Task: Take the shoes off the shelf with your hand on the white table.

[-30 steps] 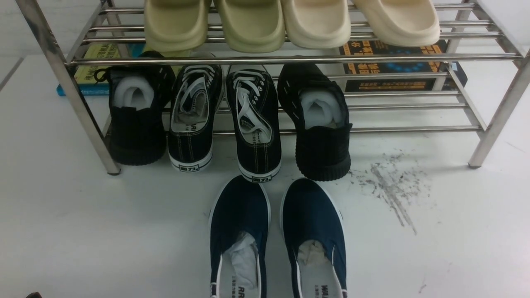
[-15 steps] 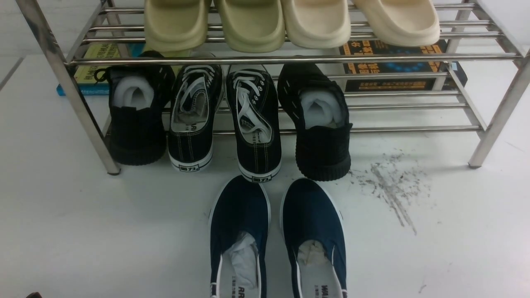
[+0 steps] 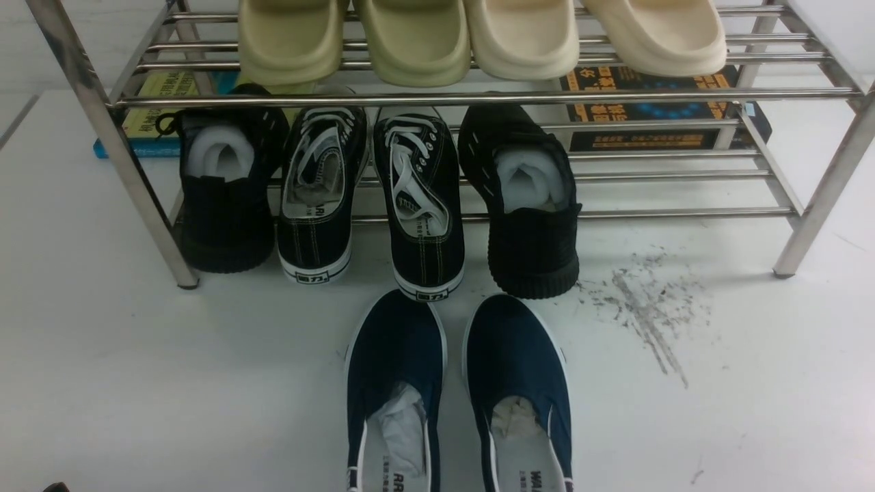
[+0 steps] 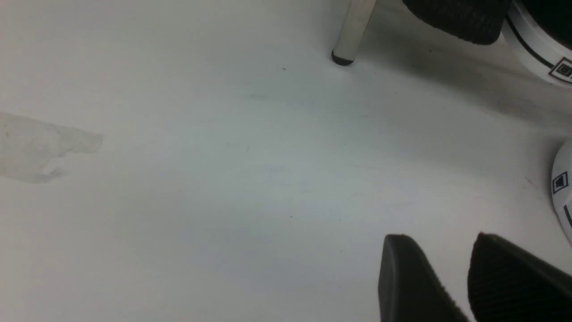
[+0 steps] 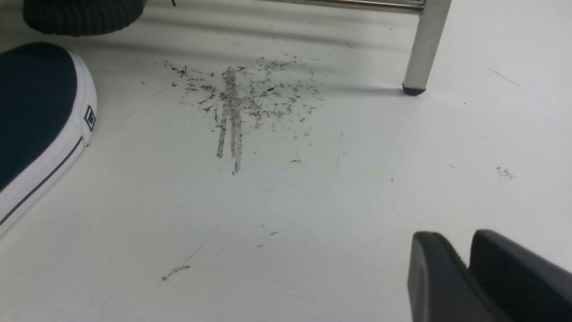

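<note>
Both navy shoes (image 3: 393,355) (image 3: 516,355) lie side by side on the white table (image 3: 137,376), toes pointing at the shelf (image 3: 478,98) and just in front of it. In the right wrist view one navy toe (image 5: 31,103) shows far to the side of my right gripper (image 5: 456,235). That gripper's fingers stand a narrow gap apart, holding nothing, above bare table. My left gripper (image 4: 440,237) is open and empty, well above the table near the shelf's left leg (image 4: 353,27). Neither gripper shows in the front view.
On the lower tier stand two all-black shoes (image 3: 225,198) (image 3: 530,205) and two black lace-up sneakers (image 3: 318,198) (image 3: 420,205), heels jutting forward. Several beige slippers (image 3: 410,41) fill the top tier. Books (image 3: 642,113) lie behind. Scuff marks (image 3: 642,307) are near the right leg (image 5: 424,44).
</note>
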